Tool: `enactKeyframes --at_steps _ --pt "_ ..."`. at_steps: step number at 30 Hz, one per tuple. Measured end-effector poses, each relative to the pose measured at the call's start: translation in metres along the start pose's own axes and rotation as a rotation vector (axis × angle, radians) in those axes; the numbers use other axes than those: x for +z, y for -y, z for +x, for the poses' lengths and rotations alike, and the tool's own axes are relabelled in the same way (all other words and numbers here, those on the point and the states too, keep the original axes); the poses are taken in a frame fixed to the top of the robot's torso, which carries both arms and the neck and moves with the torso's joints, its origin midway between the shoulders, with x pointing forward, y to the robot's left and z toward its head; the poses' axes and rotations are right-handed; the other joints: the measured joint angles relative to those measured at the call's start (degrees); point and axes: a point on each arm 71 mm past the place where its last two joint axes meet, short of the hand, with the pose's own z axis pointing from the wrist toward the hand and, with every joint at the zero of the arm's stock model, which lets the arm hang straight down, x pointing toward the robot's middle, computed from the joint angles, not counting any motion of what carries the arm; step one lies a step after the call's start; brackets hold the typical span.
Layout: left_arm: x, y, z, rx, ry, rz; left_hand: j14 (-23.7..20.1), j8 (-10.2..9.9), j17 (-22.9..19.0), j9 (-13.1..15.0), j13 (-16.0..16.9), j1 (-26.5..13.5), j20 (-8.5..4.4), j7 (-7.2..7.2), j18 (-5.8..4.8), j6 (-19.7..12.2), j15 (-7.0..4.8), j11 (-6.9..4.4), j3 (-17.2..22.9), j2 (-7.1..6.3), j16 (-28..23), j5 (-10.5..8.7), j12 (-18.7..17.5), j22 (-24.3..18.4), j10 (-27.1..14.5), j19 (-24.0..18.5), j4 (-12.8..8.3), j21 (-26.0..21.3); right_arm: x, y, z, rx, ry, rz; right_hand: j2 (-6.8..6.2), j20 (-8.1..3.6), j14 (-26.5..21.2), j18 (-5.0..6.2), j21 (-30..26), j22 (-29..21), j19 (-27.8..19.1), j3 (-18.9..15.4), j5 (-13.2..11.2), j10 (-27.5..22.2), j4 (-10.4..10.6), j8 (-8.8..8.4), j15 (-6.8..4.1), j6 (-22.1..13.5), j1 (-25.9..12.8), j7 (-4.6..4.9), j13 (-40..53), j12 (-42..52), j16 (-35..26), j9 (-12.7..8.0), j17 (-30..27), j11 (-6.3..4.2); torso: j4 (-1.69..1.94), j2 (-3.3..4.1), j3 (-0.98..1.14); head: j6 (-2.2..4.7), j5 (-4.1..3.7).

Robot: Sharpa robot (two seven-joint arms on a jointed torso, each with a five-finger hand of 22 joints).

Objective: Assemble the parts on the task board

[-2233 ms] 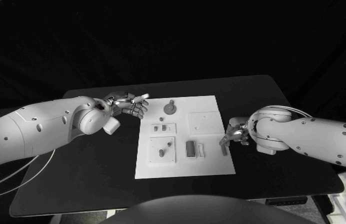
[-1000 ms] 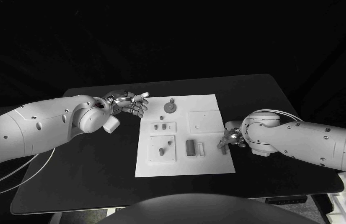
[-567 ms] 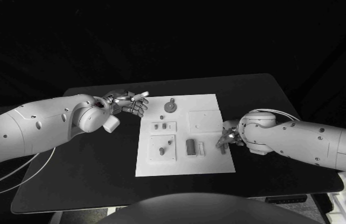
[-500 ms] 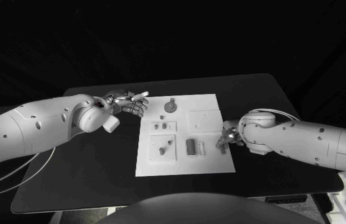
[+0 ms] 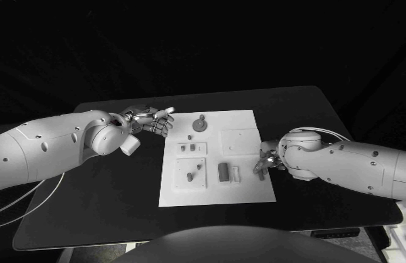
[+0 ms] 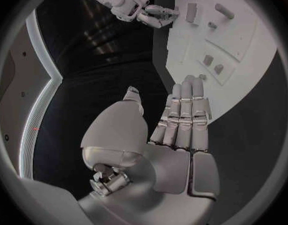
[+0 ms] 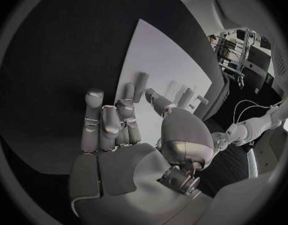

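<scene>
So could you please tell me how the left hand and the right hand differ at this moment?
The left hand is off the task board, beside its far left corner; the right hand is at the board's right edge. The left hand's fingers are extended and apart, holding nothing; the right hand's are curled, though whether they pinch a part is unclear. Both are silver hands on white arms.

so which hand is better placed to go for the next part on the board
Probably the right hand: it sits at the task board's right edge, fingers beside a small part lying flat. The left hand is open, off the board's far left corner.
</scene>
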Motion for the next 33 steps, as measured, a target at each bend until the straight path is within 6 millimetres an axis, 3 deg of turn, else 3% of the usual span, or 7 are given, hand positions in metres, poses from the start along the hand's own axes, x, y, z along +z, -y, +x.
enactKeyframes --at_steps 2,3,4,7,17,31,33 --pt "0.0 0.0 0.0 0.0 -0.001 0.0 0.0 0.0 0.0 0.0 0.0 0.0 0.0 0.0 0.0 0.0 0.0 0.0 0.0 0.0 0.0 0.0 0.0 0.0 0.0 0.0 0.0 0.0 0.0 0.0 0.0 -0.002 0.001 0.0 0.34 -0.03 0.0 0.0 0.0 0.0 0.0 0.8 1.4 0.0 -1.6 0.0 -0.01 0.0 1.7 -0.02 0.0 0.0 0.0 0.0 0.0 0.0 -0.01 0.0 0.01 0.01 0.02" --pt "0.0 0.0 0.0 0.0 -0.001 0.0 0.0 0.0 0.0 0.0 0.0 0.0 0.0 0.0 0.0 0.0 0.0 0.0 0.0 0.0 0.0 0.0 0.0 0.0 0.0 0.0 0.0 0.0 0.0 0.0 0.0 -0.003 0.002 -0.001 0.94 -0.2 0.0 0.0 0.0 0.0 -0.4 2.6 3.7 0.0 -5.1 0.0 -0.04 -0.2 5.8 -0.2 0.1 0.0 0.0 0.0 -0.1 0.0 -0.01 0.0 0.01 0.01 0.02" --pt "0.0 0.0 0.0 0.0 -0.001 0.0 0.0 0.0 0.0 0.0 0.0 0.0 0.0 0.0 0.0 0.0 0.0 0.0 0.0 0.0 0.0 0.0 0.0 0.0 0.0 0.0 0.0 0.0 0.0 -0.001 0.0 -0.004 0.003 -0.002 1.11 -0.24 -0.1 0.0 0.1 0.0 -0.4 2.5 4.7 0.0 -6.8 0.0 -0.11 -0.2 6.5 -0.21 0.1 0.0 0.0 0.2 -0.3 0.0 -0.01 0.0 0.01 0.01 0.03" --pt "0.0 0.0 0.0 0.0 -0.001 0.0 0.0 0.0 0.0 0.0 0.0 0.0 0.0 0.0 0.0 0.0 0.0 0.0 0.0 0.0 0.0 0.0 0.0 0.0 0.0 0.0 0.0 0.0 -0.001 -0.001 0.001 -0.003 0.005 -0.004 2.19 -0.12 -0.3 -0.01 0.2 0.0 -0.5 1.6 7.0 0.0 -8.9 0.0 0.08 -0.2 7.6 -0.2 0.1 0.0 0.0 0.5 -0.4 0.0 -0.01 0.0 0.01 -0.08 0.06" --pt "0.0 0.0 0.0 0.001 -0.001 0.0 0.0 0.0 0.1 0.0 0.0 0.0 0.01 0.0 0.0 0.0 0.0 0.0 0.0 -0.01 0.0 0.0 0.0 0.0 0.0 0.0 0.0 0.0 -0.002 0.001 0.002 0.03 0.009 -0.006 2.15 0.18 -0.4 -0.02 0.2 0.0 -0.8 1.4 15.4 0.0 -9.1 -0.01 0.2 -0.2 8.3 -0.19 0.0 0.0 0.0 0.5 -0.6 0.01 -0.01 0.01 0.02 -0.05 0.11" --pt "0.0 0.0 0.0 0.001 -0.001 -0.001 0.0 0.0 0.1 0.0 0.0 0.0 0.01 0.0 0.0 0.0 0.0 -0.01 0.0 -0.01 0.0 0.0 0.0 0.0 0.0 0.0 0.0 0.0 -0.005 0.009 0.005 0.126 0.02 -0.006 1.57 0.3 -0.5 -0.05 0.2 0.0 -0.9 2.6 14.4 0.1 -8.0 -0.71 0.45 -0.5 8.8 0.12 0.0 0.0 0.0 0.4 -0.3 0.31 -0.01 0.02 0.03 0.55 0.24" --pt "0.0 0.0 0.0 0.001 -0.001 -0.001 0.0 0.0 0.1 0.0 0.0 0.0 0.02 0.0 0.0 0.0 0.0 -0.01 0.0 0.0 0.0 0.0 0.0 0.0 0.0 0.0 0.0 0.0 -0.006 0.011 0.005 0.148 0.021 -0.008 1.57 0.3 -0.5 -0.05 0.2 0.0 -0.9 2.6 14.4 0.2 -8.0 -0.69 0.46 -0.5 8.8 0.13 0.0 0.0 0.0 -2.9 -0.2 0.19 -0.02 0.02 0.02 0.63 0.25"
